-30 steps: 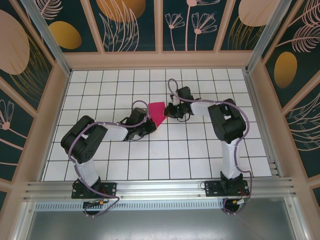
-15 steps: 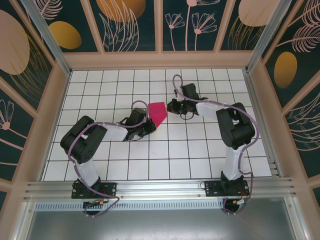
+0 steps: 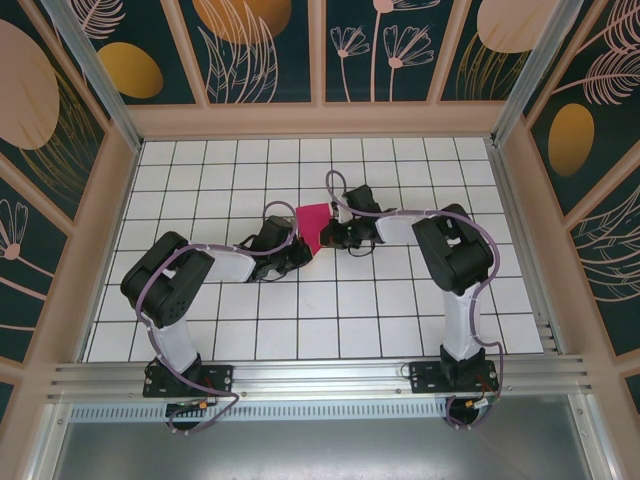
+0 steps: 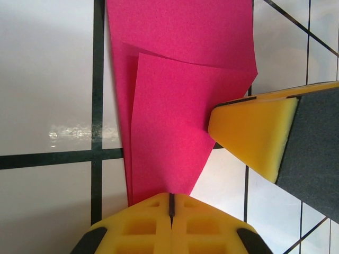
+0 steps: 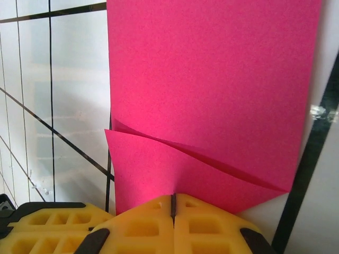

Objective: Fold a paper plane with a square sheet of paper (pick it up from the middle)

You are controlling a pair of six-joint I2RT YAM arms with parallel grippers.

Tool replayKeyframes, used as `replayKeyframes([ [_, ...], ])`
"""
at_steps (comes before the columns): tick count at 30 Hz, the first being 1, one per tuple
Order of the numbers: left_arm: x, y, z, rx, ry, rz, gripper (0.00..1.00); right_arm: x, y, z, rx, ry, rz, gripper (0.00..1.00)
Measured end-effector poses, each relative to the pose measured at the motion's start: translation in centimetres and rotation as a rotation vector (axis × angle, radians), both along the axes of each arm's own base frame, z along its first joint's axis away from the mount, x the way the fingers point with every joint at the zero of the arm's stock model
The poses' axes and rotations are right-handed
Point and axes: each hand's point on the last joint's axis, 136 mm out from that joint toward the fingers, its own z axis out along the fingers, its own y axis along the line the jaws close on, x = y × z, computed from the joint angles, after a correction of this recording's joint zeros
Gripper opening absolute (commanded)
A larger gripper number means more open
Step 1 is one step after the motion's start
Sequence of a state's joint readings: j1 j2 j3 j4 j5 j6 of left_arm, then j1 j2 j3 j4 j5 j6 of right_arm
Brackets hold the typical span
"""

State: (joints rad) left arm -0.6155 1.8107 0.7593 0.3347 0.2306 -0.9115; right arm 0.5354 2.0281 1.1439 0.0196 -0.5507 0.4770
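**Mid-fold, both arms on the sheet.** My left gripper point(image 4: 170, 203) is closed, its tips meeting on the near point of the sheet point(image 4: 180, 95). My right gripper point(image 5: 172, 203) is likewise closed, pressing along the folded edge of the flap. One of its fingers point(image 4: 253, 138) meets the sheet's right border in the left wrist view.

The sheet is already doubled: an upper layer lies askew over a lower one, with its free edge running slantwise across the sheet. From above, the sheet sits between the two grippers near the middle of the table point(image 3: 200, 180). Whether it lies flat or hangs just off the surface I cannot tell at that size.

To do this step well, I judge that I should keep running my right fingertips along the fold to flatten it. The left pinch should serve as a fixed anchor while the right moves slowly. I should press the crease without shifting the edges, since a skewed crease would likely spoil the dart's symmetry.
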Motion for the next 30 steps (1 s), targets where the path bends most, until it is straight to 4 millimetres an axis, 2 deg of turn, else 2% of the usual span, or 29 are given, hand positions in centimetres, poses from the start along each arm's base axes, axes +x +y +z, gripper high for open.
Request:
replayKeyframes([
  [6, 0.0, 0.0, 0.0, 0.000, 0.000, 0.000, 0.00, 1.3, -0.9, 0.0, 0.000, 0.003, -0.030, 0.00],
  [12, 0.0, 0.0, 0.0, 0.000, 0.000, 0.000, 0.00, 4.4, -3.9, 0.1, -0.022, -0.026, -0.128, 0.00],
  [16, 0.0, 0.0, 0.0, 0.000, 0.000, 0.000, 0.00, 5.1, -4.5, 0.4, -0.038, -0.045, -0.153, 0.00],
  [19, 0.0, 0.0, 0.0, 0.000, 0.000, 0.000, 0.00, 5.0, -4.0, 1.7, -0.035, -0.076, -0.147, 0.00],
  [24, 0.0, 0.0, 0.0, -0.001, -0.001, -0.001, 0.00, 3.3, -1.4, 4.5, 0.009, -0.127, -0.082, 0.00],
  [26, 0.0, 0.0, 0.0, 0.000, 0.000, -0.001, 0.00, 2.4, -0.2, 4.7, 0.023, -0.124, -0.049, 0.00],
  [30, 0.0, 0.0, 0.0, 0.000, 0.000, -0.001, 0.00, 1.3, 0.8, 3.5, 0.031, -0.084, -0.014, 0.00],
])
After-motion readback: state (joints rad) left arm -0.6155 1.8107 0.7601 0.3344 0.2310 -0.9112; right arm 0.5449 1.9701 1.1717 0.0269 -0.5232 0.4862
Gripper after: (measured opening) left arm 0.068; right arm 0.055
